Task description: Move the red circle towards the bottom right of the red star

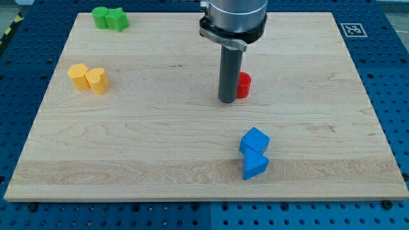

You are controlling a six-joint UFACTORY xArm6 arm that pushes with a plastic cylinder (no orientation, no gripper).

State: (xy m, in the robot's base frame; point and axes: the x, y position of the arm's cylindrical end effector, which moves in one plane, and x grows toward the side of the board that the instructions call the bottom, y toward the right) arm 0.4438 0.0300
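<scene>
A red block [244, 85], round as far as I can make out, sits near the middle of the wooden board [160, 140], partly hidden behind my rod. My tip [227, 101] rests on the board just left of it, touching or nearly touching its left side. I see no red star; it may be hidden behind the arm.
Two green blocks [110, 18] sit together at the view's top left. Two yellow blocks [88, 78] sit together at the left. A blue cube [255, 140] and a blue triangular block [255, 165] touch at the lower right of centre.
</scene>
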